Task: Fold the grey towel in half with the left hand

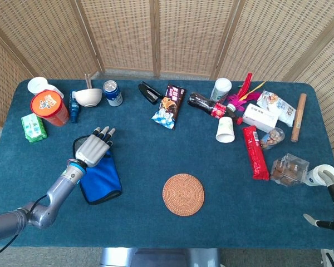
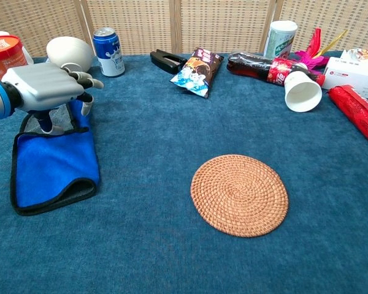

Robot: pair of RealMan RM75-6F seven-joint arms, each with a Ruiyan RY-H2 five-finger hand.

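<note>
The towel lies folded at the left of the table, its blue side up, black edging around it and a grey strip showing at its far end. My left hand hovers over that far end, fingers spread and pointing away from me, holding nothing. In the chest view the left hand sits just above the towel, thumb hanging down toward the grey strip. Only a sliver of my right hand shows at the table's near right corner, too little to read its fingers.
A woven round coaster lies mid-table. Behind the towel stand a white bowl, a blue can, an orange tub and a green packet. Snack bag, bottle, paper cup and packages crowd the far right.
</note>
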